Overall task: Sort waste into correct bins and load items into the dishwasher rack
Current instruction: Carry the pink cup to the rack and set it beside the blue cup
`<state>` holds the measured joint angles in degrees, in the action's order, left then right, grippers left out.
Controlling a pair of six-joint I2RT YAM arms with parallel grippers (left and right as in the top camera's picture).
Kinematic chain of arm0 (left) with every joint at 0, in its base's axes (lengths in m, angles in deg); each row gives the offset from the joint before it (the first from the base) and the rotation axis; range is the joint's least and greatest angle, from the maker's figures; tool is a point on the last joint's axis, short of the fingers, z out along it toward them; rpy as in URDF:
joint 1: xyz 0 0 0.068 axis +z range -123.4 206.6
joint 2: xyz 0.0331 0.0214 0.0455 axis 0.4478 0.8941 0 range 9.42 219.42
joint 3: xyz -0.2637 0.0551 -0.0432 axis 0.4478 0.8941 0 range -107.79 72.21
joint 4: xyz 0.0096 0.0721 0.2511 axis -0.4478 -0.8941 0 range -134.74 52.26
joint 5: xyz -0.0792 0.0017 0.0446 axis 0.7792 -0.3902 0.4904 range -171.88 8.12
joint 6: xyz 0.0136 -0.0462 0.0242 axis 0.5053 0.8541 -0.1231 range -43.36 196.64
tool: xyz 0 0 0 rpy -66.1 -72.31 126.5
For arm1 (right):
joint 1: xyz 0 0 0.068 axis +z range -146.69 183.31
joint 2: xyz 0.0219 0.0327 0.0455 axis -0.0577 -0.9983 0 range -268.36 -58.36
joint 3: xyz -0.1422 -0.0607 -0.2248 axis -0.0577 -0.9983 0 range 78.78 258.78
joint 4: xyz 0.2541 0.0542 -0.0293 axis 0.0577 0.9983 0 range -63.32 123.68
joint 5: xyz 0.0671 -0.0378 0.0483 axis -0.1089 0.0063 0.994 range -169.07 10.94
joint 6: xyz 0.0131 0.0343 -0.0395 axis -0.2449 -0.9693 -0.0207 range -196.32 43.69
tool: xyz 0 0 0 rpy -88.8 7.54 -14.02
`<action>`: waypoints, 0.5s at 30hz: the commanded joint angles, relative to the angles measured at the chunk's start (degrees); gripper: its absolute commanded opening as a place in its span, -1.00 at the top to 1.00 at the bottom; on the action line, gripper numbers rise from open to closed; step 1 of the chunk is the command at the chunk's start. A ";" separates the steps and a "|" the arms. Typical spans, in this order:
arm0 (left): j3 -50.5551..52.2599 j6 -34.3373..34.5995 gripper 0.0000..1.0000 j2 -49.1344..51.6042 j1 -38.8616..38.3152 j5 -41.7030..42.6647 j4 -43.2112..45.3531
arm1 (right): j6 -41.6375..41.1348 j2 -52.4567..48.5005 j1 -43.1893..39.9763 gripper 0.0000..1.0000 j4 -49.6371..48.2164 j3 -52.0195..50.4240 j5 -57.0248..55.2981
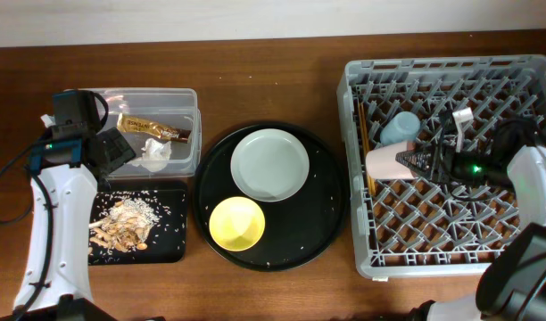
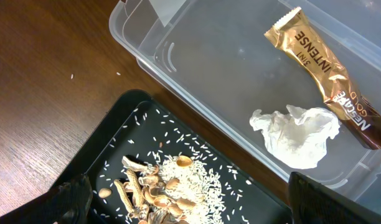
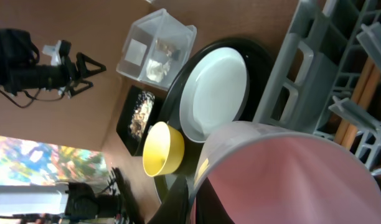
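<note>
— While the right tool (image 1: 405,162) sits over the rack (image 1: 451,241), what is in it?
— The pink cup (image 1: 384,162). The tool is clenched on it at the rim. The cup lies tipped on its side, mouth toward the tool, above the rack's left half. Whether it rests on the rack I cannot tell.
— What else is in the rack?
— The blue cup (image 1: 400,127), just beyond the pink one toward the back, and the chopsticks (image 1: 363,134), lying along the left wall.
— And the left tool?
— The left tool (image 2: 190,186) is released, its fingers (image 2: 75,199) spread wide and holding nothing. It hangs above the line where the box (image 1: 179,102) meets the small tray (image 1: 170,241).
— Where is the waste?
— The wrapper (image 1: 153,129) and the tissue (image 1: 153,154) lie in the box, with the tissue just beside the wrapper, on the side nearer the small tray. The scraps (image 1: 119,230) are heaped in the small tray with rice (image 1: 144,212) scattered around them.
— What else is on the desk (image 1: 282,71)?
— The round tray (image 1: 331,205) stands between the box and the rack. On it are the plate (image 1: 270,165), toward the back, and the bowl (image 1: 236,223), upright, just beside the plate and nearer the front. Loose rice grains dot the round tray.
</note>
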<state>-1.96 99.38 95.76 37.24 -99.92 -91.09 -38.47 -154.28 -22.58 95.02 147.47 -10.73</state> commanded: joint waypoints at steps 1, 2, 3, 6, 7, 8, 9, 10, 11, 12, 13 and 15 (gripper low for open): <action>-0.72 -0.48 -0.99 -0.87 0.09 -0.39 0.09 | 1.03 -3.65 -1.22 0.92 -1.14 -1.40 4.13; -0.72 -0.48 -0.99 -0.87 0.09 -0.39 0.09 | 0.92 -5.14 -1.11 0.92 -1.44 -1.40 4.33; -0.72 -0.48 -0.99 -0.87 0.09 -0.39 0.09 | 0.92 -6.64 -1.14 0.92 -1.86 -1.40 4.39; -0.72 -0.48 -0.99 -0.87 0.09 -0.39 0.09 | 0.96 -9.94 -1.14 0.92 -3.23 -1.40 7.43; -0.72 -0.48 -0.99 -0.87 0.09 -0.39 0.09 | 0.96 -10.60 -1.14 0.92 -3.50 -1.40 8.20; -0.72 -0.48 -0.99 -0.87 0.09 -0.39 0.09 | 0.96 -10.78 -1.14 0.92 -3.76 -1.40 7.80; -0.72 -0.48 -0.99 -0.87 0.09 -0.39 0.09 | 0.92 -10.86 -1.14 0.92 -4.02 -1.40 6.97; -0.72 -0.48 -0.99 -0.87 0.09 -0.39 0.09 | 0.92 -10.99 -1.14 0.92 -4.57 -1.40 5.18; -0.72 -0.48 -0.99 -0.87 0.09 -0.39 0.09 | 0.90 -11.23 -1.14 0.92 -4.76 -1.40 3.93; -0.72 -0.48 -0.99 -0.87 0.09 -0.39 0.09 | 0.92 -11.50 -1.18 0.92 -4.85 -1.40 2.64; -0.72 -0.48 -0.99 -0.87 0.09 -0.39 0.09 | 0.90 -11.50 -1.18 0.92 -5.14 -1.40 0.79; -0.72 -0.48 -0.99 -0.87 0.09 -0.39 0.09 | -1.49 -11.50 -1.18 0.92 -5.22 -1.40 -5.18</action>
<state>-1.96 99.38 95.76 37.24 -99.92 -91.09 -38.32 -164.10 -23.41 89.95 146.38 -4.15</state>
